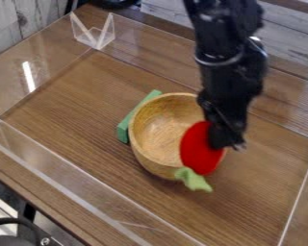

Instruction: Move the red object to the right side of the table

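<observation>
Carrying the strawberry (202, 150) rightward looks to be the step in hand, seen from the one camera view. The gripper (225, 139) is closed on it, the red body between the fingers and the pale green leafy end pointing down toward the near side. The strawberry shows over the right-hand near part of the bowl (146, 158), hiding some of the rim; whether it touches the wood, I cannot tell. The flat green piece (139, 116) lies just beside the bowl on its left.

The table (269, 185) shows bare wood-grain to the right of the bowl, and that is where the strawberry should go. The next move, as I judge it, calls for keeping the grip firm and travelling further right until the leafy end is well past the rim, then lowering to the wood and letting go. Dropping too soon could catch the leaves on the rim or tip the strawberry back inside.
</observation>
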Tool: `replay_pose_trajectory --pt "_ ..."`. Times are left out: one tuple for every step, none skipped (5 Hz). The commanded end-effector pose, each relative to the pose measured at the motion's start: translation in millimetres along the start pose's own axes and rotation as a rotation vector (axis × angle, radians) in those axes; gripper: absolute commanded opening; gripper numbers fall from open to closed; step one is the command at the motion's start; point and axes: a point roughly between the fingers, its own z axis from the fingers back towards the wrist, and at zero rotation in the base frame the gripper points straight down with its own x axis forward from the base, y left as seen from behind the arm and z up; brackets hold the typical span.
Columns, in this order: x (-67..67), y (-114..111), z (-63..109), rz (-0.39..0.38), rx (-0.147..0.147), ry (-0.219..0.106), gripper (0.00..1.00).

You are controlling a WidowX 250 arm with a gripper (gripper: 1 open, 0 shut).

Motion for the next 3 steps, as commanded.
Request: replay_pose_trajectory --pt "12.6 -14.5 0.8 0.025 0.021 -0.041 0.00" --pt "16.3 -24.4 -12.4 0.056 -0.002 -0.044 0.00" --pt "22.5 -16.8 -18.4 0.080 -0.036 -0.038 0.00"
